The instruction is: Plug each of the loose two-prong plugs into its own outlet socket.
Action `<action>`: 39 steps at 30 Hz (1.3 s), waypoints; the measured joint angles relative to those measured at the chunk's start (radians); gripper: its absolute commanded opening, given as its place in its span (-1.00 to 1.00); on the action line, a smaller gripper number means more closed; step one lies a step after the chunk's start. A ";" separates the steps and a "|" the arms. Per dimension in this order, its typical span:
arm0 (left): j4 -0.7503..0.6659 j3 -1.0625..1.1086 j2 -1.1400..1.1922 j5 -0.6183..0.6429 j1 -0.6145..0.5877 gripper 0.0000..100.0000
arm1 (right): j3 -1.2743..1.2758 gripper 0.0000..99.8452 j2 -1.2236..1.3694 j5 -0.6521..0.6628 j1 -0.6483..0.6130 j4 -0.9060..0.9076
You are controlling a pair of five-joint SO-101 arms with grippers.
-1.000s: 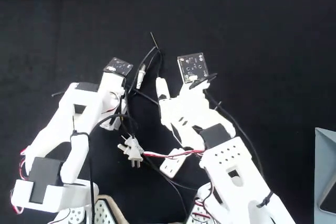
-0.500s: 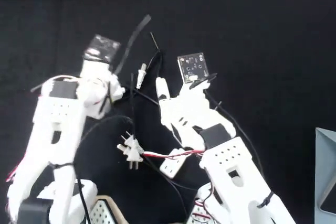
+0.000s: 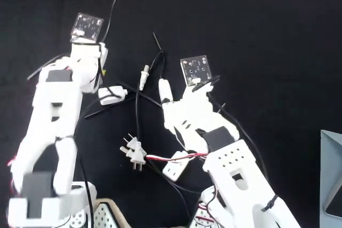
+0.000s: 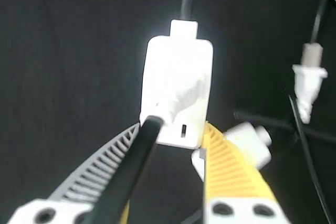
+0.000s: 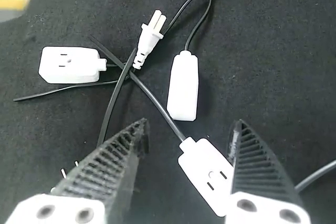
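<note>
My left gripper [image 4: 173, 129] is shut on a white outlet socket [image 4: 178, 77], held above the black table, its black cable [image 3: 115, 1] running off toward the far edge. Below it lie a white two-prong plug [image 4: 307, 77] [image 3: 143, 76] and another socket [image 3: 112, 95]. My right gripper [image 5: 190, 127] hangs open above a socket with its slots up [image 5: 206, 166]. Beyond it lie a plain white socket [image 5: 184, 85], the plug [image 5: 148, 38] and the slotted socket [image 5: 71, 65]. More loose plugs [image 3: 133, 153] and a socket [image 3: 176, 167] lie near the arm bases.
Black cables [image 3: 138, 113] cross in a tangle between the two arms. A grey bin [image 3: 331, 174] stands at the right edge. Open black tabletop [image 3: 267, 41] stretches to the far right.
My left arm has risen and swung toward the far left with the socket in its grip, drawing the cable up. The right arm has stayed still.
</note>
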 measured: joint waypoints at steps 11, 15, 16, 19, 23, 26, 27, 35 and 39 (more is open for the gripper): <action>-0.120 -0.315 0.462 0.137 0.000 -0.38 | 0.000 -0.50 0.000 0.000 0.000 0.000; -0.120 -0.391 0.552 0.247 0.000 -0.29 | 0.000 -0.50 0.000 0.000 0.000 0.000; -0.114 -0.400 0.554 0.269 -0.003 -0.28 | 0.000 -0.50 0.000 0.000 0.000 0.000; -0.028 -0.456 0.551 0.288 -0.009 -0.28 | 0.000 -0.50 0.000 0.000 0.000 0.000; 0.132 -0.516 0.502 0.288 -0.017 -0.28 | 0.000 -0.50 0.000 0.000 0.000 0.000; 0.238 -0.540 0.422 0.282 -0.028 -0.29 | 0.000 -0.50 0.000 0.000 0.000 0.003; 0.270 -0.542 0.391 0.281 -0.031 -0.29 | 0.000 -0.50 0.000 0.000 0.000 0.006; 0.552 -0.542 0.106 0.235 -0.034 -0.29 | 0.000 -0.66 0.000 0.000 0.000 0.049; 0.666 -0.539 -0.054 0.227 -0.034 -0.29 | -0.035 -0.66 0.000 0.000 0.000 0.124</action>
